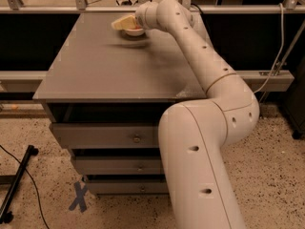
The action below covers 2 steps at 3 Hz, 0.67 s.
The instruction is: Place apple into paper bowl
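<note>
At 12 o'clock on the tabletop (109, 66), the gripper (125, 23) hangs right over the paper bowl (136, 32). The gripper is open. Apple placement unconfirmed; retreat probably remains.

Warm, even light is falling from overhead, making the grey desk (95, 70) glow softly and brightening the upper curves of the white arm (209, 75), whose underside is shading to beige. The gripper (123, 23), sitting at the desk's far edge by the paper bowl (135, 32), is taking on a yellowish tint and throwing a soft, smeared shadow onto the desk just in front of it. The recess under the desk top is sinking into near black, and the speckled floor (276, 175) is showing no glare.
</note>
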Each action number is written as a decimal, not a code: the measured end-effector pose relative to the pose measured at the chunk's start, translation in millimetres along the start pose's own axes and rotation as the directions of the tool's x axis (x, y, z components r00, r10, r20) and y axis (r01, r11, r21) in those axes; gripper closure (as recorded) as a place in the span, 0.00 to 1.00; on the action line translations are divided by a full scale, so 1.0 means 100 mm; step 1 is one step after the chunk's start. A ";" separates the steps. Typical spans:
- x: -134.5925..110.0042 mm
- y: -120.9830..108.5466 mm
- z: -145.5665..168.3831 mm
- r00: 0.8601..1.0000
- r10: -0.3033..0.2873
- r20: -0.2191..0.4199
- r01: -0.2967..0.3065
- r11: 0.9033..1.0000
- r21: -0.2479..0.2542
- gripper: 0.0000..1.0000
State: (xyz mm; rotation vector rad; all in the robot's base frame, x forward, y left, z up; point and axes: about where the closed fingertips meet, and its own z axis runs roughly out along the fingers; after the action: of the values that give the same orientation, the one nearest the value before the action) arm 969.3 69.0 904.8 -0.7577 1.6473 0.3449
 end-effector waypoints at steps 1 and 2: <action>-0.12 -0.08 -0.16 1.000 0.011 0.020 -0.011 1.000 -0.005 0.00; -0.29 -0.23 -0.36 0.999 0.015 0.048 -0.016 1.000 0.010 0.00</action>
State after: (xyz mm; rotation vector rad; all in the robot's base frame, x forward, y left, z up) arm 958.5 38.6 944.4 -0.7239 1.6091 0.3624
